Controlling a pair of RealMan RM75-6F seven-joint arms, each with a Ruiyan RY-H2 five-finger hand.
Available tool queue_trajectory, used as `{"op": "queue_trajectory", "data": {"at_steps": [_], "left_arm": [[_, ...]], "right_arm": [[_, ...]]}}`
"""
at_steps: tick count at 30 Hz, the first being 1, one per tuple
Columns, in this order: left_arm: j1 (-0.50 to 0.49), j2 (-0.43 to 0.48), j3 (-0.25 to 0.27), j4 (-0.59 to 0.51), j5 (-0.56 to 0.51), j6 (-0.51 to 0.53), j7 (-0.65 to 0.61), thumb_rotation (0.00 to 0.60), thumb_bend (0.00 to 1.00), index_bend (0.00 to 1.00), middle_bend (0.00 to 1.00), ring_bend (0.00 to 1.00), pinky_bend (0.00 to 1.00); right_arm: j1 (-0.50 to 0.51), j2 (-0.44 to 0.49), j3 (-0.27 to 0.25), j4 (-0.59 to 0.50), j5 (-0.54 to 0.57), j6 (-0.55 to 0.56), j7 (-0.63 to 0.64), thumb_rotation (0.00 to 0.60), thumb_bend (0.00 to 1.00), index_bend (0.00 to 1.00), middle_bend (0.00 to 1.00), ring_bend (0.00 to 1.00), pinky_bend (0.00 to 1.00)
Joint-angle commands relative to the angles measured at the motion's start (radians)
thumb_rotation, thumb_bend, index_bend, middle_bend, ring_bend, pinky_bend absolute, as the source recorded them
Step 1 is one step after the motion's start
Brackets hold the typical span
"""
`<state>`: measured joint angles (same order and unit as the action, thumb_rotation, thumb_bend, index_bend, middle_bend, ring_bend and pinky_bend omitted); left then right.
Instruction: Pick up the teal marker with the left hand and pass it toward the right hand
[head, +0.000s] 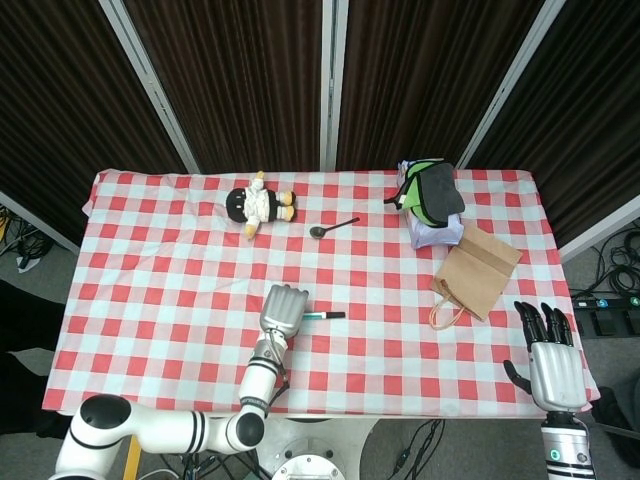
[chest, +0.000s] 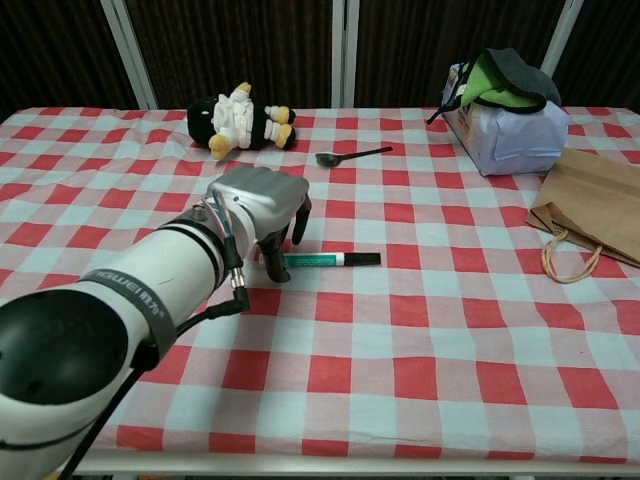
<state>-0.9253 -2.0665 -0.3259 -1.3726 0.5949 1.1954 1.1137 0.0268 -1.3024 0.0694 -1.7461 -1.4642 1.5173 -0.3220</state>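
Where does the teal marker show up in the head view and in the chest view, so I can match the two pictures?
Head view: the teal marker lies just below picture centre, poking out right of the left hand.
Chest view: the teal marker lies at mid-picture, its left end under the left hand.
Shared landmark: the dark spoon lies further from the robot than the marker in both views.
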Motion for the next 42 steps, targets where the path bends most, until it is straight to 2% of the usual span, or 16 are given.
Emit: {"op": "queue_trajectory", "data": {"at_steps": [1,22,35,42], "left_arm": [[0.002,-0.007,0.007,0.013,0.013,0.000,-0.026,0.600,0.18,0.48,0.49,0.45,0.57],[-0.007,-0.027,0.003,0.075,-0.011,-0.022,-0.065,0.600,0.25,0.50,0.51,0.45,0.57],[-0.014,-0.030,0.003,0.074,-0.041,-0.020,-0.049,0.600,0.33,0.54,0.54,0.49,0.58],[-0.014,-0.024,-0.002,0.062,-0.020,-0.007,-0.069,0.600,0.38,0.56,0.56,0.51,0.59]], "right_arm": [[0.001,0.000,-0.001,0.000,0.001,-0.001,0.000,0.600,0.11,0.08,0.11,0.00,0.00],[0.003,-0.002,-0.005,0.003,0.007,-0.001,0.000,0.600,0.11,0.08,0.11,0.00,0.00],[0.005,0.000,-0.005,-0.002,0.007,-0.002,-0.003,0.600,0.11,0.08,0.11,0.00,0.00],[0.007,0.003,-0.005,-0.007,0.006,-0.002,-0.004,0.600,0.11,0.08,0.11,0.00,0.00]]}}
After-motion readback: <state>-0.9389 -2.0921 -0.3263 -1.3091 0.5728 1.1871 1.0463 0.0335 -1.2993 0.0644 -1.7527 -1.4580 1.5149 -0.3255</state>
